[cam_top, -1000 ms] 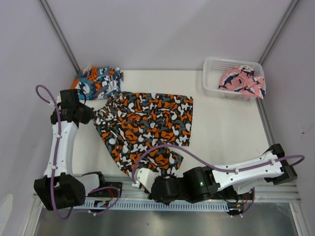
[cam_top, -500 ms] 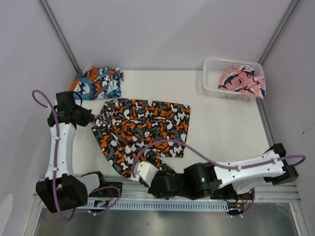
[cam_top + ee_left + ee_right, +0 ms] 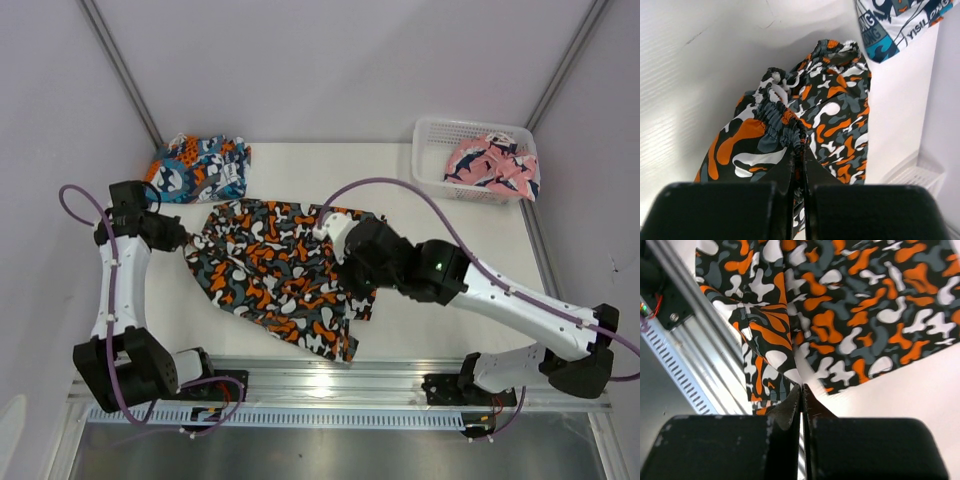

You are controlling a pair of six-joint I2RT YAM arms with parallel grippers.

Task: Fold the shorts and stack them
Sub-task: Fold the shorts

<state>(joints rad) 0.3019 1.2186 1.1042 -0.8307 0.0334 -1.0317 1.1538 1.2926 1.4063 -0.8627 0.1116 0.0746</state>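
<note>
The orange-black-white camouflage shorts (image 3: 270,270) lie spread on the white table, one leg reaching toward the near rail. My left gripper (image 3: 185,238) is shut on their gathered waistband (image 3: 785,120) at the left end. My right gripper (image 3: 802,386) is shut, its tips pinching the right edge of the camouflage shorts (image 3: 860,315). In the top view that gripper is hidden under the right arm (image 3: 440,272), which reaches across the cloth. The blue-teal-orange patchwork shorts (image 3: 198,167) lie folded at the far left. The pink-navy-white shorts (image 3: 490,165) sit in the basket.
A white mesh basket (image 3: 420,150) stands at the far right corner. The metal rail (image 3: 400,375) runs along the near edge, close to the shorts' lower leg. Grey walls close in on both sides, and the left arm stands near the left one.
My right arm has swung from the near rail up over the middle of the camouflage shorts. The shorts have shifted left and toward the near edge. My left gripper has moved slightly left.
</note>
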